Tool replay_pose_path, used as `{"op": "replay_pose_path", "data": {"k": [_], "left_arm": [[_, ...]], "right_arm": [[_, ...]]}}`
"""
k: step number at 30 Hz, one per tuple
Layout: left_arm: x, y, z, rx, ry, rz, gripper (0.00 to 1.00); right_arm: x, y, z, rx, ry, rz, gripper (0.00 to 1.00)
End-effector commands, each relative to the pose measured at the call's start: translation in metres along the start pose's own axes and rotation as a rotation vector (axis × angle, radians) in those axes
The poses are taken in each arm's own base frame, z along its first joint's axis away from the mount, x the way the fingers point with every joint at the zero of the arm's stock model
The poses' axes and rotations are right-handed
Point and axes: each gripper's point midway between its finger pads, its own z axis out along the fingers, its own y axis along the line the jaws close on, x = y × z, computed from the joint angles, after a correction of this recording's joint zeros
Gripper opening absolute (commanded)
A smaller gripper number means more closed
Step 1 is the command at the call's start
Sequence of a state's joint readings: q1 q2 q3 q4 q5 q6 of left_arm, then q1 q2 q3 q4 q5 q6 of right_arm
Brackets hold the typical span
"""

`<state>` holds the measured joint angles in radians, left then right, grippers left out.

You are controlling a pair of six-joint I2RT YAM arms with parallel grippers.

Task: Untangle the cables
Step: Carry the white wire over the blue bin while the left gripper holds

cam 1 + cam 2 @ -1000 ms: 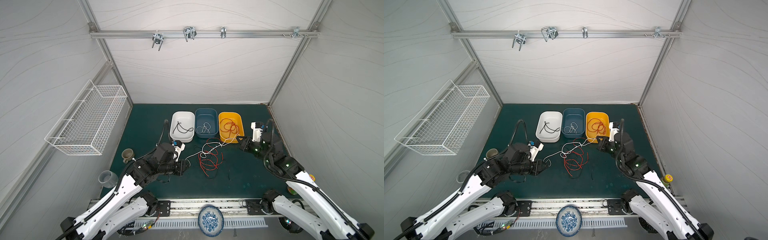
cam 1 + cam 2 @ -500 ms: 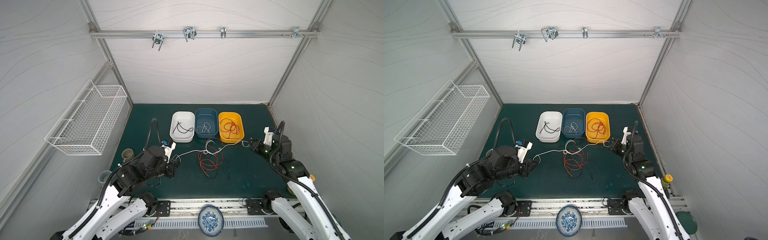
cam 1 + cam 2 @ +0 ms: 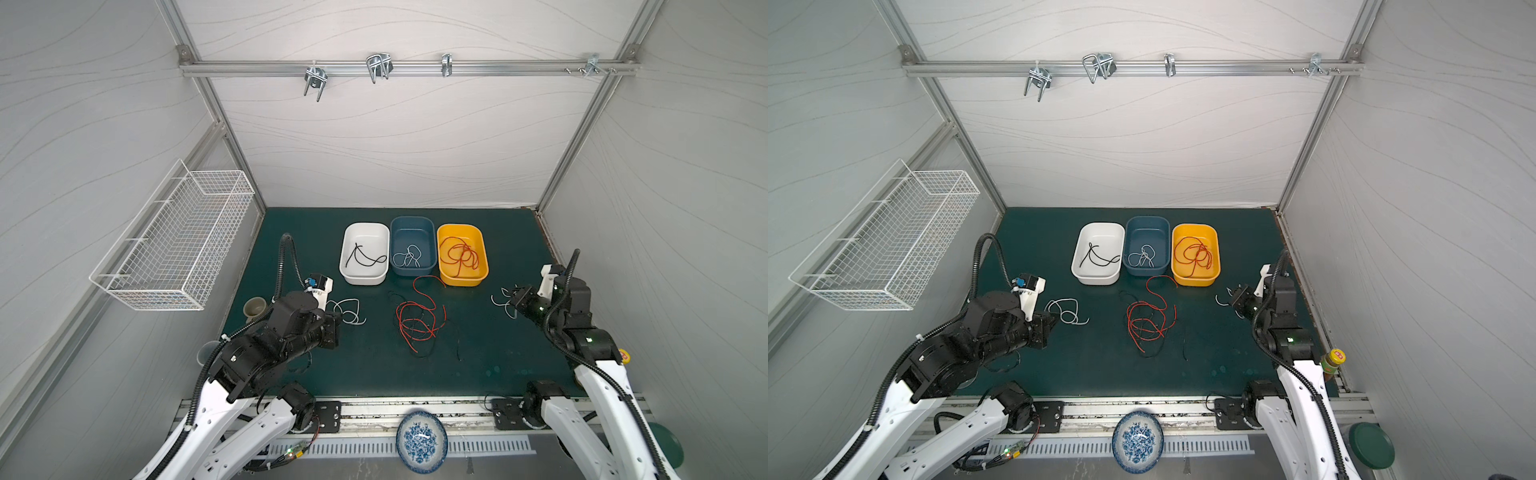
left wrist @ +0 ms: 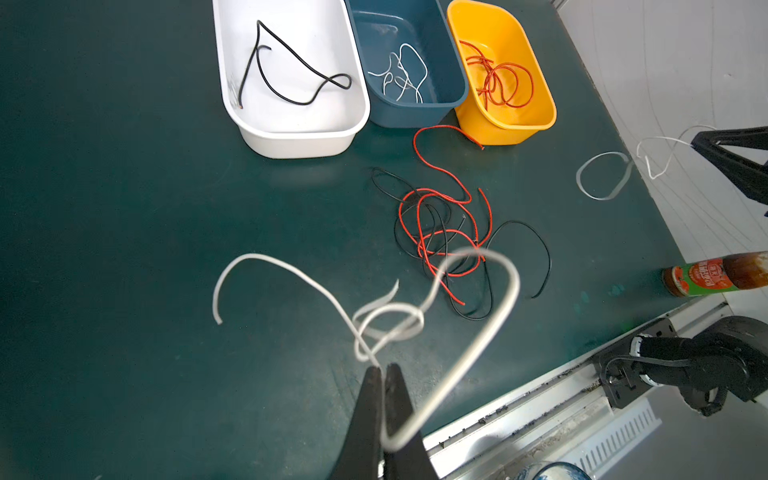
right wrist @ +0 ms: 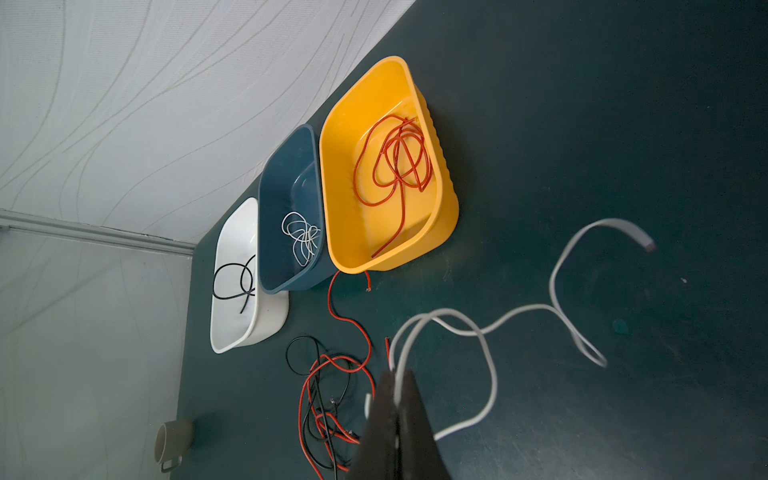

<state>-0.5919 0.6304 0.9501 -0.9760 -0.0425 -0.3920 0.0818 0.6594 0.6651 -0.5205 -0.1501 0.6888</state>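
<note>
- The tangle of red and black cables lies mid-mat, near the trays.
- My left gripper is pinched tight on a white cable, held out to the tangle's left.
- My right gripper is clamped on a second white cable, far right; I judge the wide spacing stops the two re-snagging.

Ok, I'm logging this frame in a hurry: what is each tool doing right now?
Left tool: shut on a white cable.
Right tool: shut on a second white cable.
</note>
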Motion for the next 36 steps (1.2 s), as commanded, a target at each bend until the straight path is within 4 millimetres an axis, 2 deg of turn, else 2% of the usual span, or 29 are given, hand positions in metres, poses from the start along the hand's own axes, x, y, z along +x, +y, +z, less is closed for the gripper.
{"op": "replay_pose_path", "data": {"k": [1,5,12,16,20,28,33,36], "left_arm": [[-0.011,-0.002,-0.001,0.002,-0.028,0.012,0.0],[-0.005,-0.004,0.012,0.014,-0.001,0.008,0.0],[0.0,-0.007,0.021,0.03,0.023,0.015,0.0],[0.001,-0.006,0.023,0.034,0.02,0.011,0.0],[0.002,-0.006,0.024,0.033,0.02,0.01,0.0],[0.003,-0.005,0.025,0.031,0.022,0.007,0.0],[0.003,-0.005,0.025,0.03,0.02,0.007,0.0],[0.003,-0.005,0.025,0.031,0.019,0.009,0.0]], "right_arm": [[-0.003,0.008,-0.004,-0.037,-0.006,0.008,0.0],[-0.002,0.03,-0.005,-0.128,0.048,-0.004,0.0],[-0.018,0.074,-0.022,-0.256,0.05,-0.045,0.0],[-0.018,0.117,-0.03,-0.349,0.056,-0.168,0.0],[-0.02,0.151,-0.032,-0.377,0.007,-0.311,0.0],[-0.03,0.202,-0.004,-0.445,0.042,-0.364,0.0],[-0.034,0.232,0.024,-0.474,0.082,-0.407,0.0],[-0.041,0.243,0.04,-0.467,0.081,-0.422,0.0]]}}
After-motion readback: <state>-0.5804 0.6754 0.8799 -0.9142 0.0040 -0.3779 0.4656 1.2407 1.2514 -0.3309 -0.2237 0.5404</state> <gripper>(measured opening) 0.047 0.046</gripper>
